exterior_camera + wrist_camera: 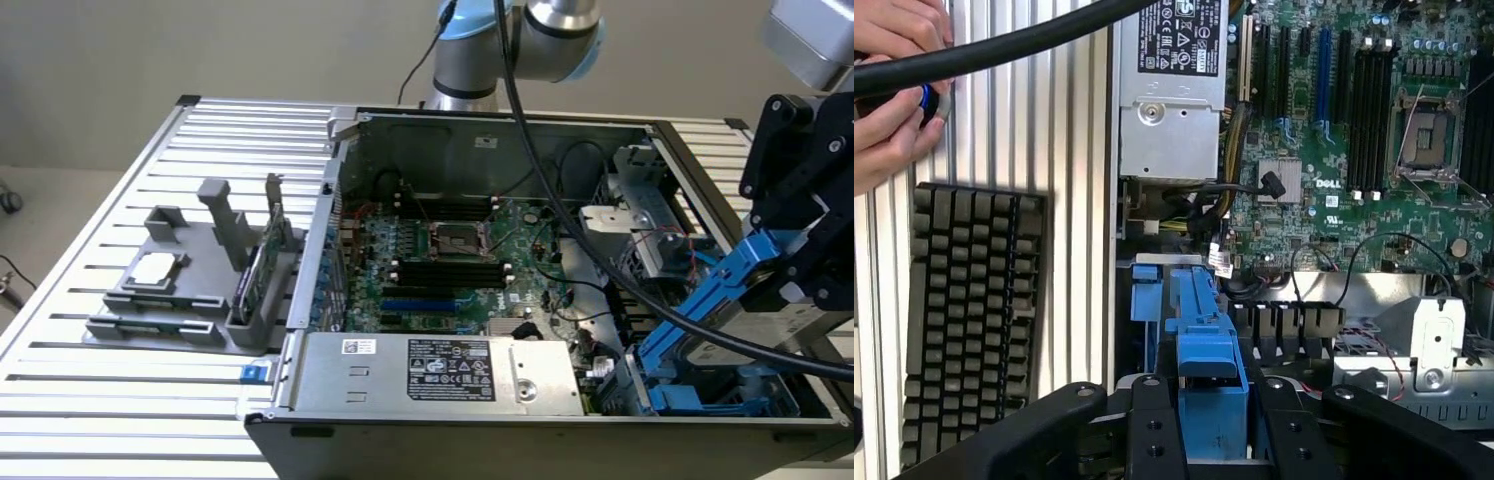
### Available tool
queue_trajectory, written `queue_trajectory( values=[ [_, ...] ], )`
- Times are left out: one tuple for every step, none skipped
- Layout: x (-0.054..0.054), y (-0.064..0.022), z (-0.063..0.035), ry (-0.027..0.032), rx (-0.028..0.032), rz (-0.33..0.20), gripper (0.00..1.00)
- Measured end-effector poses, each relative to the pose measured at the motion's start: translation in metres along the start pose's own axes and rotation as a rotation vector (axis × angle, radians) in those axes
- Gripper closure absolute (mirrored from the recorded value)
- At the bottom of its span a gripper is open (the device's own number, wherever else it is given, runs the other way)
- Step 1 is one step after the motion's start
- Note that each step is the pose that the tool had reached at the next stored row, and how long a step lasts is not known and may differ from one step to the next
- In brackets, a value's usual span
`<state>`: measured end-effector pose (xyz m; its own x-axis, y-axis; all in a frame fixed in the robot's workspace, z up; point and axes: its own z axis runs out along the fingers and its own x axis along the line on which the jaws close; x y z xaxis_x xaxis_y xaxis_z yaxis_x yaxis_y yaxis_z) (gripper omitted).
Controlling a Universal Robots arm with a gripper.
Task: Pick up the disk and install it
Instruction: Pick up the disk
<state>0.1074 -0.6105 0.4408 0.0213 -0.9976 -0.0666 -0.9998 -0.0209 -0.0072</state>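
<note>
Two fingers point(1154, 435) of the gripper point(1212, 445) pinch the disk point(781, 325) by its blue carrier point(1212, 380), tilted over the bay point(747, 385) at the exterior view's right. Square the carrier to the bay, keep it clear of the cable point(627, 293), lower without twisting

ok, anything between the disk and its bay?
The gripper holds the disk tilted over the bay. A thick black cable crosses it in the exterior view; whether it blocks the way is unclear. Blue caddies sit in the bay.
</note>
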Motion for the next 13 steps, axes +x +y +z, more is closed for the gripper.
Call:
queue_trajectory(
  values=[
    [0.0001, 0.0000, 0.0002, -0.0005, 0.0000, 0.000, 0.67],
    [0.0002, 0.0000, 0.0008, -0.0018, 0.0000, 0.000, 0.67],
    [0.0003, 0.0000, 0.0013, -0.0033, 0.0000, 0.000, 0.67],
    [0.0004, 0.0000, 0.0019, -0.0048, 0.0001, 0.000, 0.67],
    [0.0005, 0.0000, 0.0024, -0.0065, 0.0001, 0.000, 0.67],
    [0.0006, 0.0000, 0.0030, -0.0080, 0.0001, 0.000, 0.67],
    [0.0008, 0.0000, 0.0035, -0.0098, 0.0002, 0.000, 0.67],
    [0.0011, 0.0000, 0.0040, -0.0114, 0.0002, 0.000, 0.67],
    [0.0014, 0.0000, 0.0045, -0.0128, 0.0002, 0.000, 0.67],
    [0.0017, 0.0000, 0.0048, -0.0143, 0.0003, 0.000, 0.67],
    [0.0021, -0.0001, 0.0052, -0.0156, 0.0003, 0.000, 0.67],
    [0.0024, -0.0002, 0.0054, -0.0169, 0.0003, 0.000, 0.67],
    [0.0026, -0.0003, 0.0057, -0.0182, 0.0003, 0.000, 0.67]
  ],
)
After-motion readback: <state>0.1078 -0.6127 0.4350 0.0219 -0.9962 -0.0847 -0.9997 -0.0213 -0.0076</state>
